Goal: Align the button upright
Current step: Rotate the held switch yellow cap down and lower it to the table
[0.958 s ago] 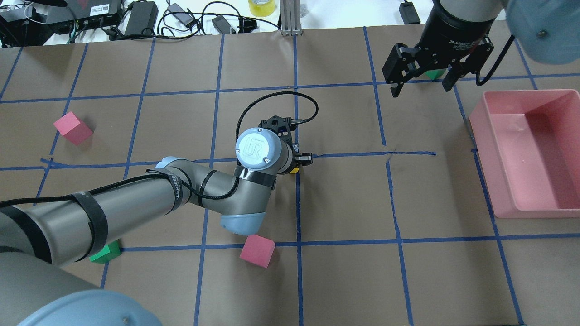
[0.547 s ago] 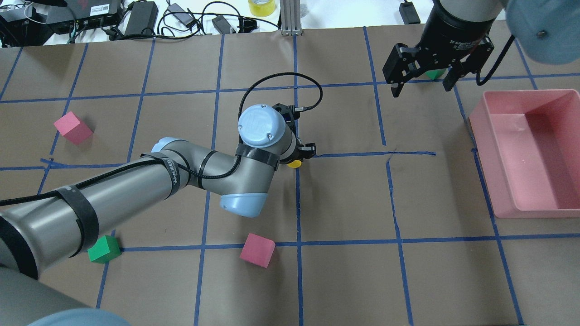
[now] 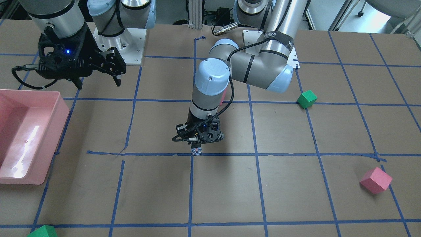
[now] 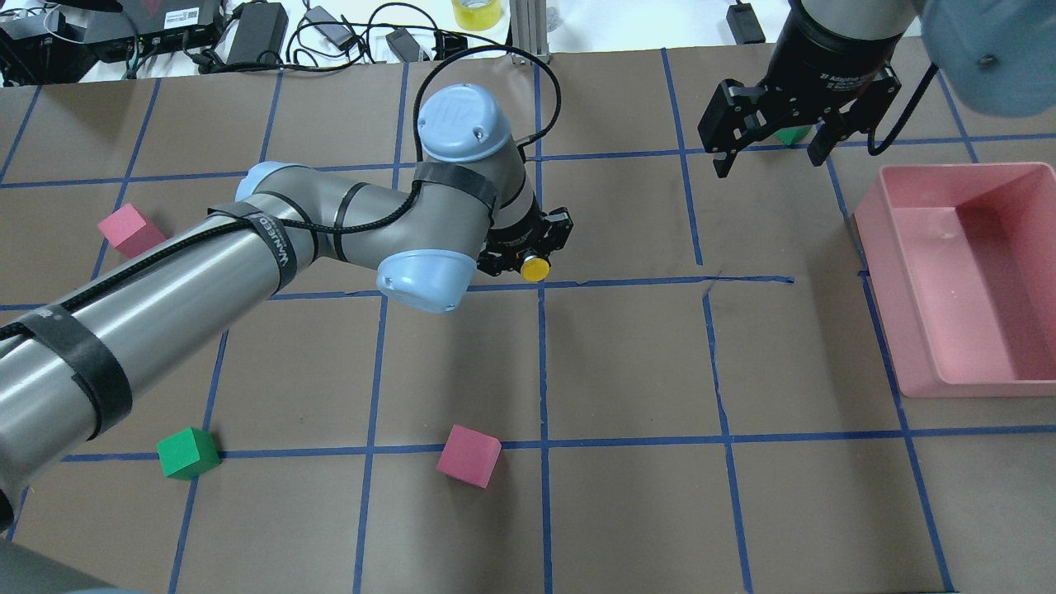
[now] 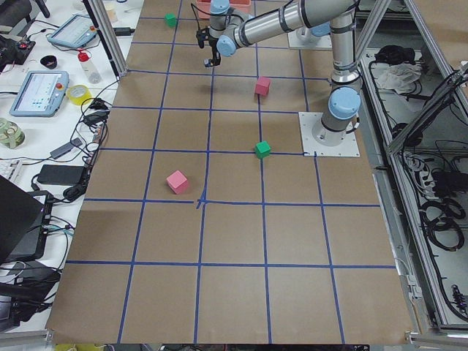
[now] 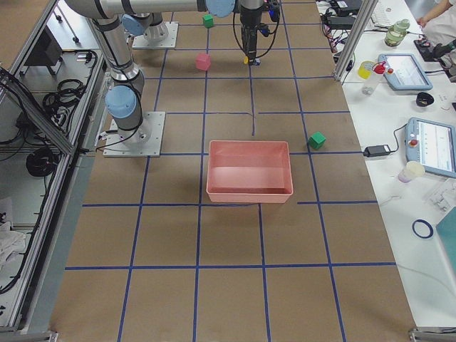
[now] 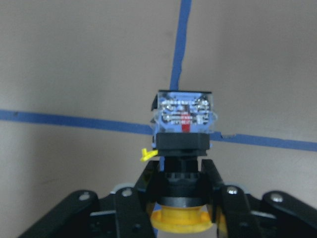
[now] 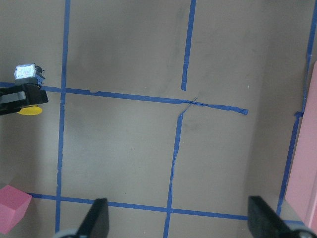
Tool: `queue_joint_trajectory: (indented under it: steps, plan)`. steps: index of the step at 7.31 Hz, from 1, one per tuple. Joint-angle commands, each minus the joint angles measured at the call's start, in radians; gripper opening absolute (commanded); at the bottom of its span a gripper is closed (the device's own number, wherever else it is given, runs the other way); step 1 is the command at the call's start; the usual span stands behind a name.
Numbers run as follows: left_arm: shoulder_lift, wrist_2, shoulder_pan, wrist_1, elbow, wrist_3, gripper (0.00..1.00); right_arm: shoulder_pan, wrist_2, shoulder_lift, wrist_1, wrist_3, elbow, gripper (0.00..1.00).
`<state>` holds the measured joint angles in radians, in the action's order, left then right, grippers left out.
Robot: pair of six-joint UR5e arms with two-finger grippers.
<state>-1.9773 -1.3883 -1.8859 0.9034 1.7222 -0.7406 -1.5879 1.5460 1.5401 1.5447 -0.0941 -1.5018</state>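
The button point(image 7: 182, 148) has a whitish block base, a black body and a yellow cap. My left gripper point(image 7: 182, 191) is shut on its black body, base and cap sticking out on opposite sides. In the overhead view the yellow cap point(image 4: 535, 268) shows just below my left gripper point(image 4: 528, 247), over a blue tape crossing. In the front view the base point(image 3: 196, 151) sticks out under the gripper point(image 3: 197, 144), well above the table and tilted. My right gripper point(image 4: 767, 157) is open and empty at the far right, well apart from the button; it also shows in the front view point(image 3: 98, 82).
A pink bin point(image 4: 887, 272) stands at the right edge. Pink cubes lie at the left point(image 4: 126, 229) and near the front point(image 4: 469, 455). A green cube point(image 4: 189, 453) lies front left; another point(image 4: 794, 134) sits behind my right gripper. Cables lie past the far edge.
My left arm has raised its wrist and turned the gripper; the yellow cap now faces the overhead camera. The button is still held. My right arm has not moved.
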Motion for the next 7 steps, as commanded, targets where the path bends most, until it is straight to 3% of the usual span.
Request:
queue_joint_trajectory:
  steps: [1,2,5,7]
  plan:
    - [-0.003,0.135,0.073,0.026,0.01,-0.292,0.0,0.0,0.0,0.0,0.0,-0.001,-0.002,1.0]
    - [-0.017,0.229,0.102,0.029,0.014,-0.407,0.0,-0.001,0.0,0.0,0.0,-0.001,-0.002,1.0]
    - [-0.021,0.582,0.224,0.043,0.132,-0.424,0.0,-0.001,0.0,0.0,-0.001,-0.006,-0.002,1.0]
    - [-0.021,0.705,0.258,0.045,0.206,-0.393,0.0,-0.001,0.0,0.0,0.0,-0.007,-0.006,1.0]
